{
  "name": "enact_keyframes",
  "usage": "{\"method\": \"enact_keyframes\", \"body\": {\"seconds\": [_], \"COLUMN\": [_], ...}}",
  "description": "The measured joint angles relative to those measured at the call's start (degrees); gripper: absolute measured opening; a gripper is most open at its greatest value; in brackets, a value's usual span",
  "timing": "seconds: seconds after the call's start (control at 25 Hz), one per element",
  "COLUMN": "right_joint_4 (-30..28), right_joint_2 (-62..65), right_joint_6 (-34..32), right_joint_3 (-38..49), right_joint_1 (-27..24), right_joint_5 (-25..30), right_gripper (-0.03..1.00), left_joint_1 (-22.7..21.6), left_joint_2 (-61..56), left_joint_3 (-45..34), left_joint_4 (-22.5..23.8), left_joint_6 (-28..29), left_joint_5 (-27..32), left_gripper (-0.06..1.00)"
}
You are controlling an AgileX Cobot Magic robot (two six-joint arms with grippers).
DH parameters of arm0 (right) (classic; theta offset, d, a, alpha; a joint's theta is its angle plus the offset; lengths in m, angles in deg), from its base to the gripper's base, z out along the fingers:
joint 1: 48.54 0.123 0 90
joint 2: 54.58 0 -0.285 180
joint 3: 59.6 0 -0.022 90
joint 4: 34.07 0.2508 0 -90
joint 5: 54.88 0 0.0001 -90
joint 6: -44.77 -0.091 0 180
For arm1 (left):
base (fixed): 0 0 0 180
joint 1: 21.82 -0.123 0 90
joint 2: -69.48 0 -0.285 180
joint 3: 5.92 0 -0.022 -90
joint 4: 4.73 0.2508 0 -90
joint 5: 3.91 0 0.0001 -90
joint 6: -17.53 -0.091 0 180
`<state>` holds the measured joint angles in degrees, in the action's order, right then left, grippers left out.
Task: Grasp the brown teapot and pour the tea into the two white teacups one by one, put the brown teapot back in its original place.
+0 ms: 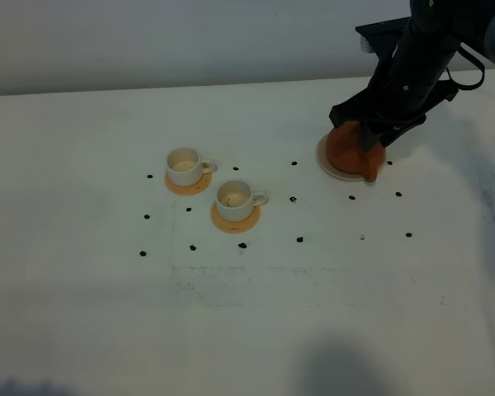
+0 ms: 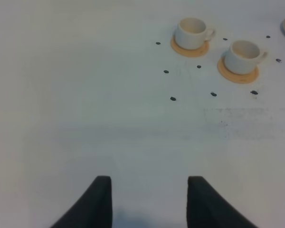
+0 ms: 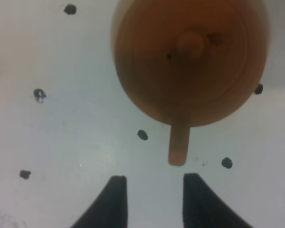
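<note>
At right, teapot (image 1: pixel 352 150) on saucer (image 1: pixel 323 162), two teacups (image 1: pixel 183 164) on coasters (image 1: pixel 200 186) well to its left

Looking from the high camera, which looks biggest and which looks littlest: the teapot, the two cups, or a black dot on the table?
1. The brown teapot looks largest, even partly hidden.
2. The far teacup and the near teacup look alike in size, so they share this place.
3. A black dot looks smallest.
</note>
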<state>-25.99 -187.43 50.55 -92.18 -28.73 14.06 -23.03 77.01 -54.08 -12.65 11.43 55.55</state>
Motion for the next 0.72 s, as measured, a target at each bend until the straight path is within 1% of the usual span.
{"method": "enact_keyframes", "body": {"seconds": [0.32,0.64,0.72], "right_joint_4": [0.8,-0.2,-0.8], "right_joint_2": [2.8,9.7,10.3], "right_joint_6": [0.1,0.0,-0.1], "right_joint_3": [0.0,0.1,1.7], "right_joint_1": [0.0,0.0,0.0], "right_joint_5": [0.0,-5.9,-7.9], "right_gripper": [0.28,0.28,0.28], "left_joint_1": [0.0,0.0,0.0], "left_joint_2": [0.0,0.0,0.0], "left_joint_3": [0.0,0.0,0.0], "left_joint_4": [0.0,0.0,0.0], "left_joint_6": [0.0,0.0,0.0], "left_joint_5": [0.0,0.0,0.0], "left_gripper": [0.43,0.43,0.43]}}
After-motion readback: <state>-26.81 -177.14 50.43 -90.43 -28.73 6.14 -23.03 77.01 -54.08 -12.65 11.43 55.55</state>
